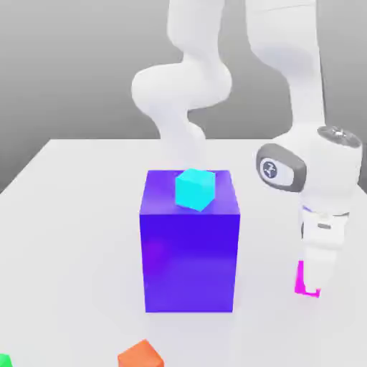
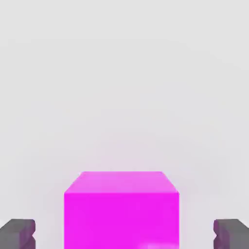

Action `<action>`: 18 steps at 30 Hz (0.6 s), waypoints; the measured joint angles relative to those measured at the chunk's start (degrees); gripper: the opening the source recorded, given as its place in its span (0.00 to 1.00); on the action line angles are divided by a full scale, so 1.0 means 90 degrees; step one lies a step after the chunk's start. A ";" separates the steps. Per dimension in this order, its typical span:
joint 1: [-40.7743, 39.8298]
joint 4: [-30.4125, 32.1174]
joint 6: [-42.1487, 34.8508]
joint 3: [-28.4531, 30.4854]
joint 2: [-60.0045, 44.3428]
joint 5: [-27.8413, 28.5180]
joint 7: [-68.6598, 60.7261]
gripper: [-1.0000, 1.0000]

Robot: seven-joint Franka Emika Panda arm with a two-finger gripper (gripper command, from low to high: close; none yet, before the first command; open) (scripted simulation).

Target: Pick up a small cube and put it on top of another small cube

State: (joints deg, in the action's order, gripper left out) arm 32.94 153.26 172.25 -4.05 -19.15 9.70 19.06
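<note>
The small magenta cube (image 1: 300,278) rests on the white table (image 1: 72,215) at the exterior view's right, mostly hidden behind my hand. My gripper (image 1: 310,284) is lowered around it. In the hand view the magenta cube (image 2: 121,204) sits between the two dark fingertips (image 2: 17,233), with a clear gap on each side, so the gripper (image 2: 124,234) is open and does not touch it. A cyan cube (image 1: 195,188) lies on top of the big blue-purple block (image 1: 190,258).
The big blue-purple block stands mid-table, to the exterior view's left of my hand. An orange cube (image 1: 141,355) lies near the front edge, and a green corner (image 1: 3,360) peeks in at the front left.
</note>
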 joint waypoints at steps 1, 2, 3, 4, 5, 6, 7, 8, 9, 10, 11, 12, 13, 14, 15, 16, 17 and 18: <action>0.0000 0.0000 -0.0001 0.0000 0.0000 0.0001 0.0001 0.00; -0.0001 0.0000 -0.0003 0.0000 0.0000 0.0004 0.0004 0.00; -0.0001 0.0000 -0.0004 -0.0001 0.0000 0.0007 0.0008 0.00; -0.0002 0.0000 -0.0007 -0.0001 0.0000 0.0012 0.0013 0.00; 0.0024 -0.0013 0.0044 0.0030 -0.0061 0.0037 0.0032 0.00; -0.0014 0.0005 -0.0023 -0.0012 0.0022 0.0018 0.0015 0.00; -0.0079 0.0037 -0.0149 -0.0091 0.0178 -0.0037 -0.0030 0.00; -0.0125 0.0077 -0.0302 -0.0160 0.0371 -0.0135 -0.0102 0.00; -0.0176 0.0120 -0.0473 -0.0238 0.0584 -0.0251 -0.0194 0.00; -0.0237 0.0166 -0.0643 -0.0326 0.0806 -0.0371 -0.0283 0.00; -0.0276 0.0212 -0.0824 -0.0396 0.1033 -0.0506 -0.0384 0.00; -0.0310 0.0252 -0.1005 -0.0450 0.1257 -0.0633 -0.0474 0.00; -0.0421 0.0161 -0.1166 -0.0384 0.1312 -0.0746 -0.0491 0.00; -0.0589 -0.0025 -0.1312 -0.0230 0.1248 -0.0850 -0.0455 0.00; -0.0767 -0.0227 -0.1454 -0.0060 0.1164 -0.0954 -0.0410 0.00; -0.0952 -0.0444 -0.1591 0.0128 0.1061 -0.1055 -0.0359 0.00; -0.1152 -0.0667 -0.1730 0.0311 0.0952 -0.1159 -0.0304 0.00; -0.1353 -0.0893 -0.1867 0.0496 0.0839 -0.1264 -0.0249 0.00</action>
State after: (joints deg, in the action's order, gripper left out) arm 20.77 145.22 155.45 0.42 -11.59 -1.68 16.83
